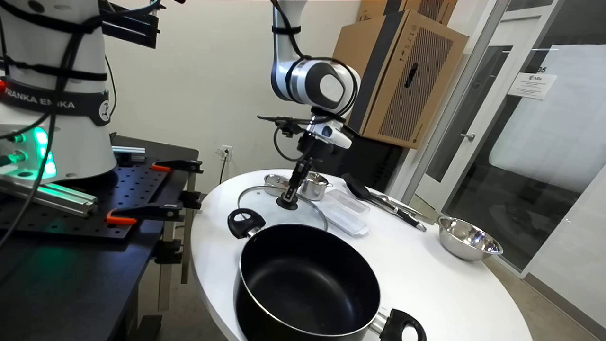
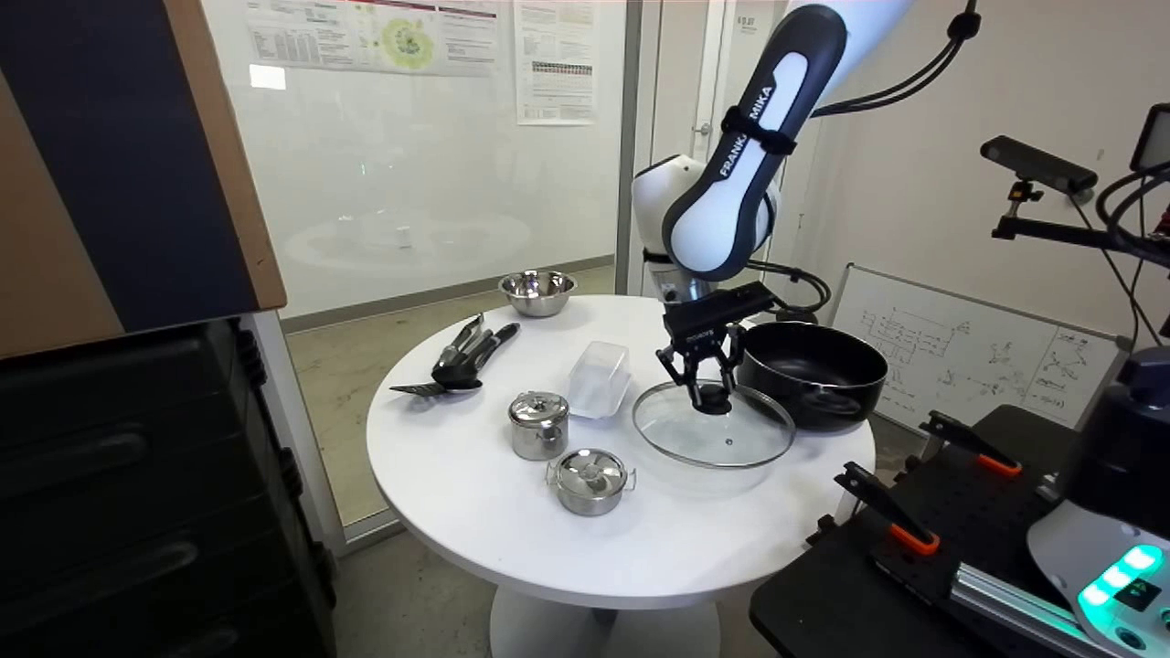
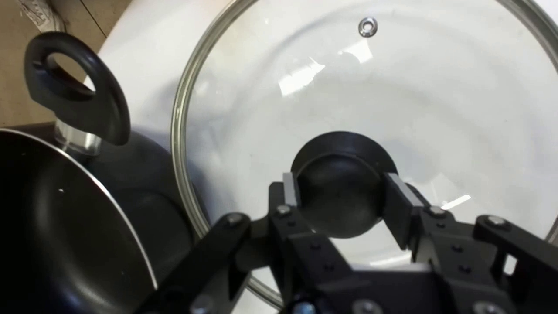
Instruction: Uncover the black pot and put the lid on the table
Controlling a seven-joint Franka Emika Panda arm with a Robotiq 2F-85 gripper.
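The black pot [image 1: 307,284] stands uncovered on the round white table [image 1: 426,279]; it also shows in an exterior view [image 2: 777,366] and the wrist view [image 3: 65,226]. The glass lid [image 2: 672,434] is beside the pot, level with or just above the table [image 2: 475,493]; I cannot tell if it touches. In the wrist view the lid [image 3: 253,100] lies right of the pot, its rim close to the pot's side. My gripper [image 3: 342,192] points down, its fingers shut around the black knob. The gripper shows in both exterior views [image 1: 289,195] [image 2: 709,388].
Two small lidded steel pots [image 2: 539,429] [image 2: 591,484] and a clear plastic container [image 2: 599,379] stand near the lid. Black utensils [image 2: 466,361] and a steel bowl [image 2: 537,294] are further off. A black bench with clamps [image 1: 147,213] borders the table.
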